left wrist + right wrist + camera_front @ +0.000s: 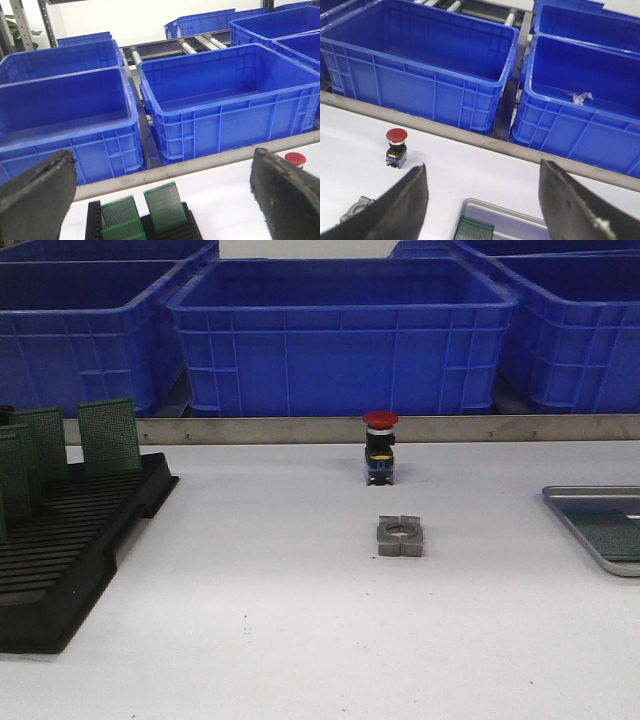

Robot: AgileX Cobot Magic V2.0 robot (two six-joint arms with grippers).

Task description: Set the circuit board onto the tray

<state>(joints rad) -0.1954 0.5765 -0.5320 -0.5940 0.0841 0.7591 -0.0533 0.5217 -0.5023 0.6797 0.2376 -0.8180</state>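
So the left gripper point(165, 200), spread wide and holding nothing, should drop straight onto one green circuit board point(162, 204) (standing in the black slotted rack point(192, 231) below) and pinch gently.

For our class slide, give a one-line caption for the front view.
Green circuit boards stand in a black rack; another lies on the tray at right.
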